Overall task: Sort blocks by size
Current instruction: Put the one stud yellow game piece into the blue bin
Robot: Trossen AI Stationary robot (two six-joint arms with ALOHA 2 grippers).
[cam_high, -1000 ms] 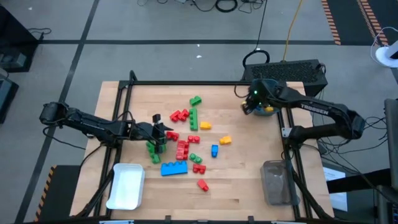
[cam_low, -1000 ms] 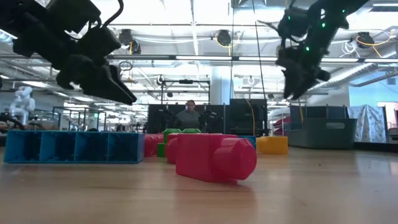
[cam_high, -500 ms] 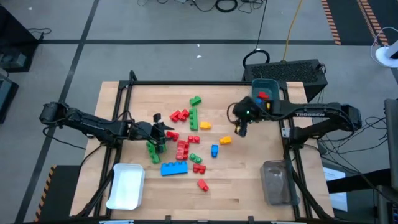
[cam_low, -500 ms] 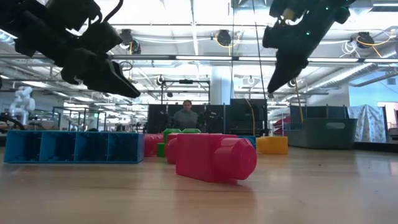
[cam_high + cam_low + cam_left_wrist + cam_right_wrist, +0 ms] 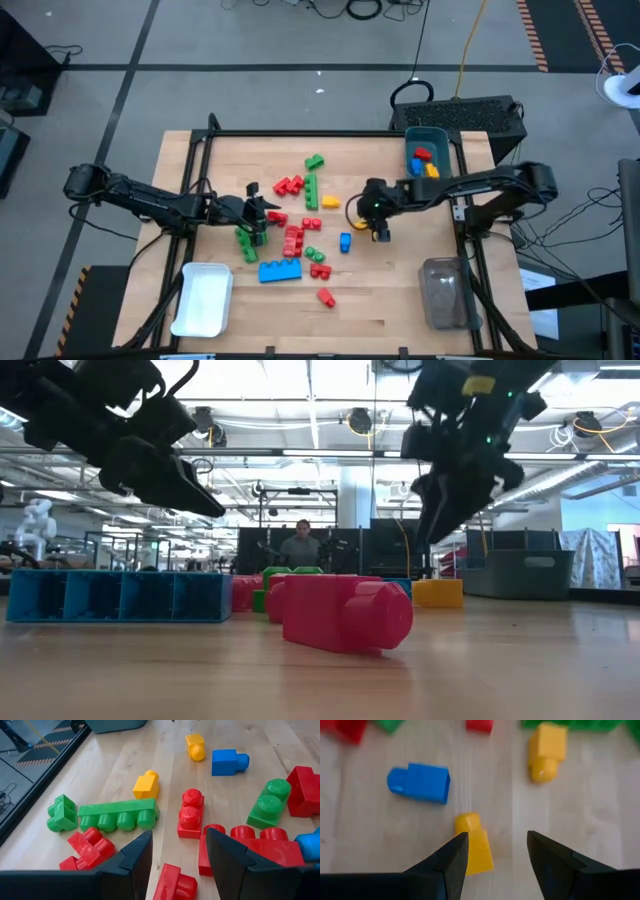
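wooden table (image 5: 400,290), teal bin (image 5: 441,140), white bin (image 5: 203,300), clear bin (image 5: 442,292)

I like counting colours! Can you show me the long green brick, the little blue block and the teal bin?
long green brick (image 5: 117,813), left wrist view, its middle studs
little blue block (image 5: 422,783), right wrist view, its flat side
teal bin (image 5: 411,139), high view, its rim

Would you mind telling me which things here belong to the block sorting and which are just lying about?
Part of the job:
- loose blocks scattered mid-table
- small yellow block under the open, empty right claw
- sorted blocks in the teal bin
- white bin
- clear bin
- left claw, open over the pile

Lying about:
- black box beyond the table
- cables on the floor
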